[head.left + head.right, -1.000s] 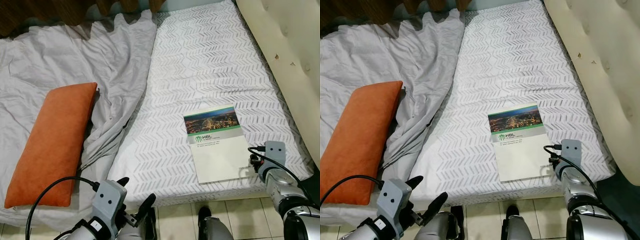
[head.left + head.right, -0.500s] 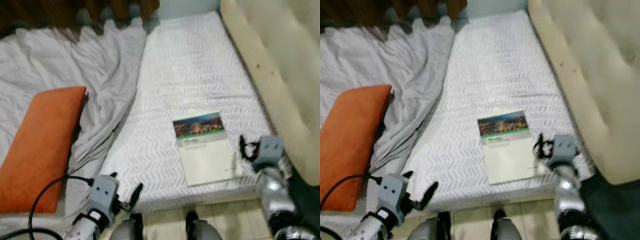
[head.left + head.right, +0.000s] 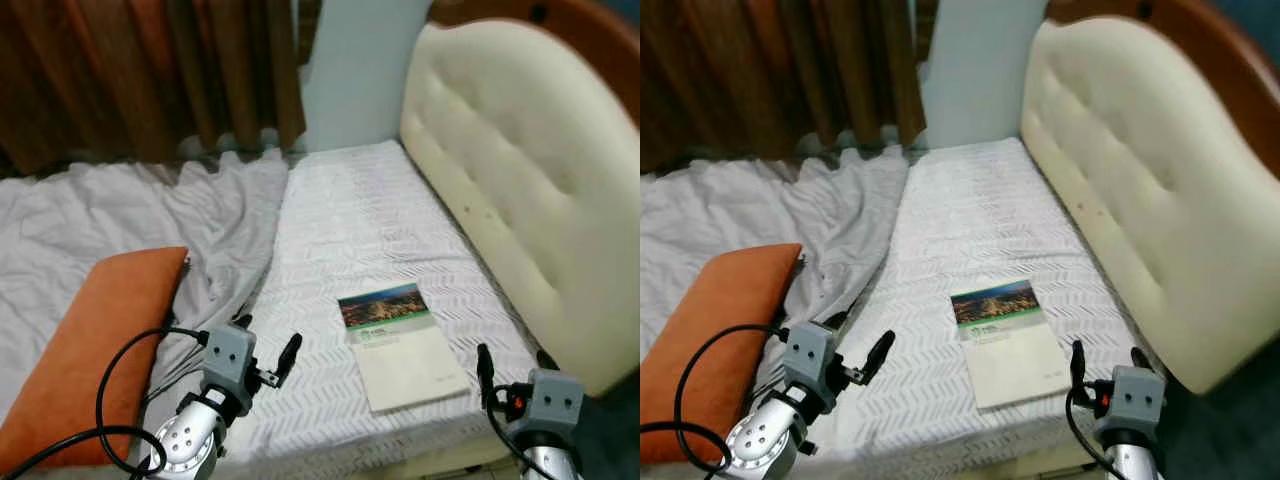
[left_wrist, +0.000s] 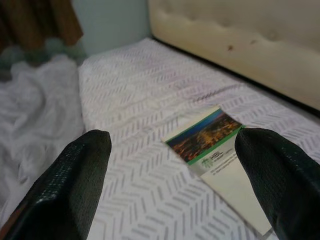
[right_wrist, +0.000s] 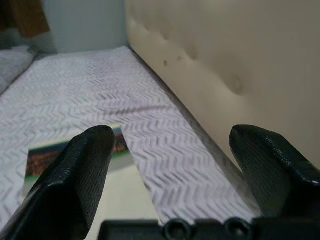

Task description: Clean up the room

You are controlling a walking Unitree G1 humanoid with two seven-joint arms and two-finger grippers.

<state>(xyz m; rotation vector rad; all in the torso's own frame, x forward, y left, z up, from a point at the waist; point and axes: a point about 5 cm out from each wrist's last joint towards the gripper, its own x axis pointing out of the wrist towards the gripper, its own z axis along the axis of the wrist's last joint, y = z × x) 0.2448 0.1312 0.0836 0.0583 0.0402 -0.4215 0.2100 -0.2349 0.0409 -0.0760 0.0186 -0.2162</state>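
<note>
white chevron-patterned mattress (image 3: 350,230) runs beside a cream headboard (image 3: 510,180); rumpled grey sheet (image 3: 110,220) and orange pillow (image 3: 90,350) lie leftward. booklet (image 3: 400,345) lies flat near the mattress's front edge, between the left gripper (image 3: 265,345) and right gripper (image 3: 510,372), both spread wide, empty.

Soft, even indoor light; slight overall blur, wrist-view foreground out of focus.

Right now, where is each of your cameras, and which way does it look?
Left eye, right eye: on my head, looking down at the bed, booklet and orange pillow; both arms show.
Left wrist: looks along the left gripper, open fingers, at the booklet.
Right wrist: looks along the right gripper, open fingers, at the headboard.
All share the booklet.
</note>
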